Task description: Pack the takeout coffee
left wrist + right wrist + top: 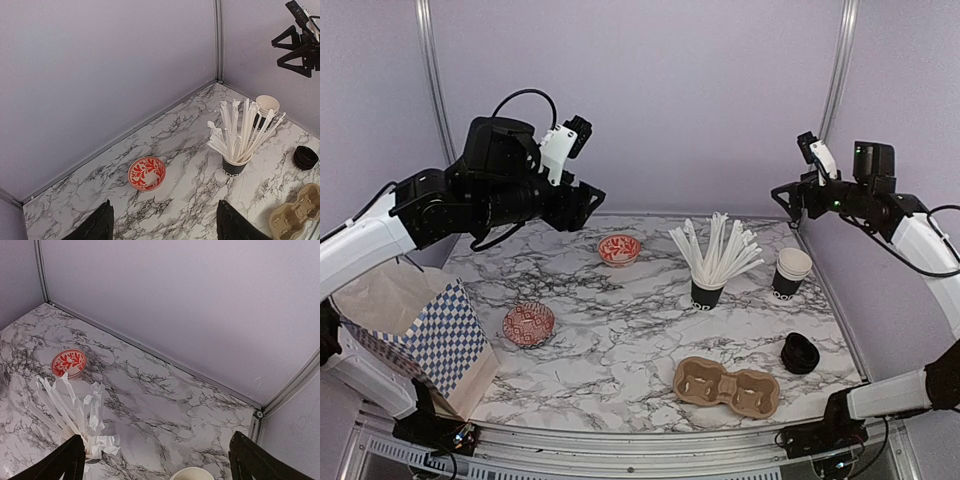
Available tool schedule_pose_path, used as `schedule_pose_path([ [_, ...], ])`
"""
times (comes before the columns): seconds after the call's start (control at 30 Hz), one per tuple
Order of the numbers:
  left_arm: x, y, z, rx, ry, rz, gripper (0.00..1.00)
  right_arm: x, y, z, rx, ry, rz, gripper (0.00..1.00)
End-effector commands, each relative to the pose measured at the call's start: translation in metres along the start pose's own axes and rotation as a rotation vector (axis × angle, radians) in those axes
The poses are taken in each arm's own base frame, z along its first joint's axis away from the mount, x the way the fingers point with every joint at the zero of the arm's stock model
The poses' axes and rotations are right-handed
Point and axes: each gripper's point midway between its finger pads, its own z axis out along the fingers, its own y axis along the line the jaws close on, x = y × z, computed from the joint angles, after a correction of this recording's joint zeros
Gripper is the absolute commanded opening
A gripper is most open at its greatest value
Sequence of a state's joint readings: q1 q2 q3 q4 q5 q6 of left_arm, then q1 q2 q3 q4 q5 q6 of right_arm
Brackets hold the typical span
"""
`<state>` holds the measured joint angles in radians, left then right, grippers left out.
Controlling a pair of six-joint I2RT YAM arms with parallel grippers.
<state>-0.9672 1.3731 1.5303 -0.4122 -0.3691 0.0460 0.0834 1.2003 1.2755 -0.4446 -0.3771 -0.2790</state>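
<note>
Marbled desk (620,330) lies below me: nearest is the brown carrier tray (726,387), then the stacked black lids (800,353) just right of it, and farther back the black paper cups (790,272). My left end effector (165,215) and right end effector (157,450) hang high, spread wide, holding nothing.

Left arm (355,250) and right arm (930,250), white tube links, bulky black joints; looping black cable (525,91); white camera mounts (558,150) at wrists; black pointed fingers (95,227)
</note>
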Motion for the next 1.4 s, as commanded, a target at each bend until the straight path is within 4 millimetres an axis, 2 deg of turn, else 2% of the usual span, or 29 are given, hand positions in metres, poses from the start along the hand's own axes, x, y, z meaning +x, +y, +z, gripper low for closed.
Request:
schedule_pose_path([
  [0.0, 0.011, -0.025, 0.016, 0.049, 0.058, -0.022, 0.69, 0.005, -0.006, -0.003, 0.025, 0.007, 0.026, 0.98],
  [0.13, 0.019, -0.043, 0.027, 0.100, 0.088, -0.042, 0.69, 0.008, -0.006, -0.002, 0.026, 0.022, -0.030, 0.99],
  [0.27, 0.028, -0.054, 0.037, 0.130, 0.118, -0.069, 0.70, 0.020, -0.013, 0.002, 0.051, 0.078, -0.096, 0.99],
  [0.37, 0.034, -0.059, 0.042, 0.138, 0.131, -0.096, 0.70, 0.040, -0.028, 0.011, 0.111, 0.168, -0.106, 0.98],
  [0.43, 0.037, -0.061, 0.044, 0.142, 0.134, -0.114, 0.71, 0.061, -0.038, 0.021, 0.138, 0.259, -0.106, 0.95],
  [0.53, 0.040, -0.065, 0.046, 0.160, 0.135, -0.136, 0.71, 0.097, -0.049, 0.038, 0.155, 0.412, -0.086, 0.79],
  [0.67, 0.043, -0.069, 0.050, 0.170, 0.134, -0.147, 0.71, 0.134, -0.056, 0.054, 0.146, 0.573, -0.036, 0.55],
  [0.87, 0.055, -0.074, 0.061, 0.168, 0.158, -0.128, 0.71, 0.170, -0.052, 0.067, 0.089, 0.687, -0.003, 0.44],
  [1.2, 0.063, -0.080, 0.070, 0.180, 0.178, -0.107, 0.72, 0.189, -0.042, 0.061, 0.058, 0.762, 0.044, 0.40],
  [1.37, 0.064, -0.082, 0.073, 0.183, 0.180, -0.105, 0.73, 0.199, -0.038, 0.059, 0.040, 0.803, 0.055, 0.33],
])
